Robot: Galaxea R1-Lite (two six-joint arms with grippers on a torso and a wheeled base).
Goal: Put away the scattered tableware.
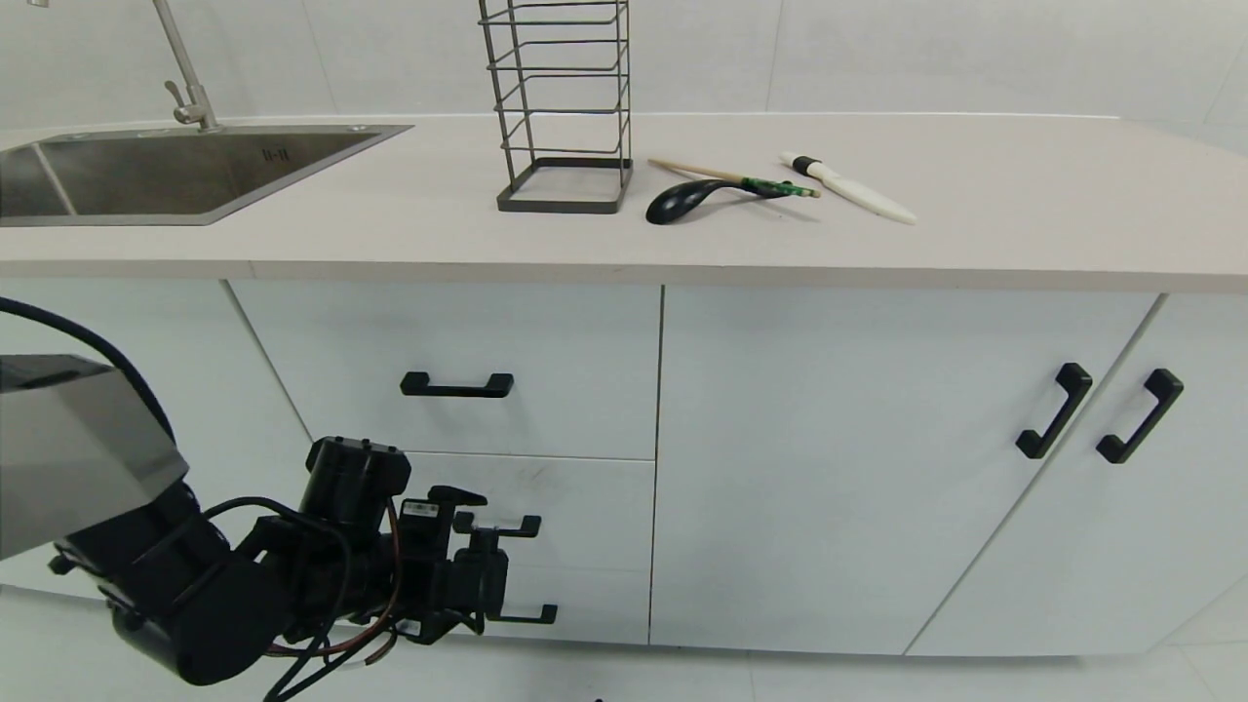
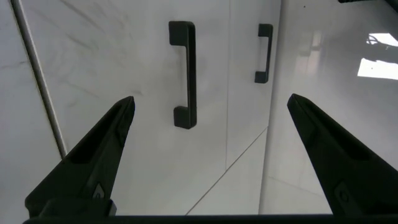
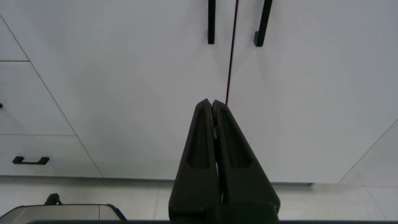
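Note:
On the countertop lie a black spoon, a pair of chopsticks resting across its handle, and a white knife with a black band. An empty dark wire rack stands just left of them. My left gripper is far below the counter, open, in front of the white drawer fronts, with nothing between its fingers. My right gripper is shut on nothing and faces the white cabinet doors low down.
A steel sink with a tap sits at the counter's left. Below are drawers with black handles and cabinet doors with paired handles. White floor lies beneath.

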